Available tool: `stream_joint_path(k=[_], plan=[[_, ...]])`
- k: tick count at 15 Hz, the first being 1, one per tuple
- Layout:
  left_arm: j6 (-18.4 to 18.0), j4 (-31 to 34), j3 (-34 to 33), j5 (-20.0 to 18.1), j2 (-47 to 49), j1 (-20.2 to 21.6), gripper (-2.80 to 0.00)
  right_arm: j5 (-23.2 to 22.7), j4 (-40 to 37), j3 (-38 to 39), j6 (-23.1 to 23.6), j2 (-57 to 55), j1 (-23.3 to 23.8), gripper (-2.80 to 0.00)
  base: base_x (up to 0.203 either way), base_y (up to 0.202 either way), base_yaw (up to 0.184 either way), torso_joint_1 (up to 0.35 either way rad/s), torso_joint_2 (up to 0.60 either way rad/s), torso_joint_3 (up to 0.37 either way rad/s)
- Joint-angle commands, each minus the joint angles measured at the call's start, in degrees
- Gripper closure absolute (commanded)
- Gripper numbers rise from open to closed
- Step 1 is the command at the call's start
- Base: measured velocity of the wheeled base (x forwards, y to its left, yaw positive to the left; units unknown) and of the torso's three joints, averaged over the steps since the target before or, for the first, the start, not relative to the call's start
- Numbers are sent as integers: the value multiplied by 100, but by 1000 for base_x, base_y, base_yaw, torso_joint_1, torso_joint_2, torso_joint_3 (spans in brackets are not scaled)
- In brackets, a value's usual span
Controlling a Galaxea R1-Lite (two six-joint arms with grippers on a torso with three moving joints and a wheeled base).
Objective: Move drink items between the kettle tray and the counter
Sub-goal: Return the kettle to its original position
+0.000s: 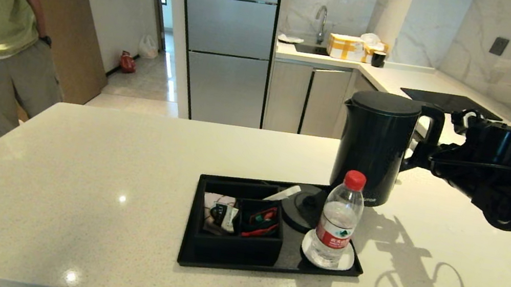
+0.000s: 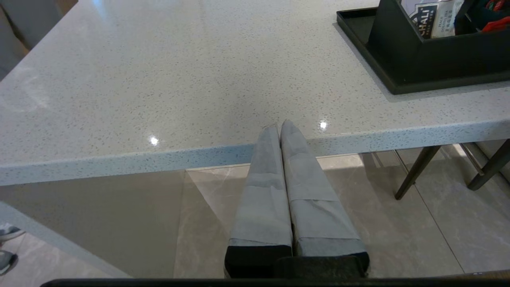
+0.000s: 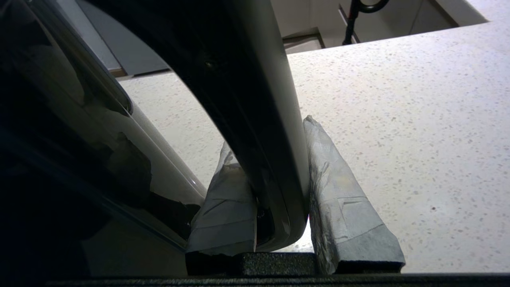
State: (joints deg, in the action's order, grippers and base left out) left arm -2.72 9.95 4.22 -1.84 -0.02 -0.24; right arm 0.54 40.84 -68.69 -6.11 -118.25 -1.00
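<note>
Head view shows the right gripper [image 1: 422, 156] with its jaws clamped on the loop handle of the black kettle [image 1: 373, 145], which is held in the air over the tray's far right corner, beside the round kettle base [image 1: 303, 207], not on it. Gripping the handle likely keeps the tall body upright for carrying. The water bottle [image 1: 337, 221] stands on the white coaster [image 1: 308, 252] inside the kettle tray [image 1: 266, 268]. The left gripper [image 2: 279, 131] hangs parked off the desk [image 1: 76, 160] edge, jaws together.
</note>
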Motion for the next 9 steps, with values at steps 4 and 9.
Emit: stream_joint_path(k=[4,9], plan=[[-1,7,0,0,2,-2,0,-1,27,160,-80,174,-455,0,0,0,0,0,0,0],[-1,7,0,0,2,-2,0,-78,38,301,-133,179,-629,0,0,0,0,0,0,0]])
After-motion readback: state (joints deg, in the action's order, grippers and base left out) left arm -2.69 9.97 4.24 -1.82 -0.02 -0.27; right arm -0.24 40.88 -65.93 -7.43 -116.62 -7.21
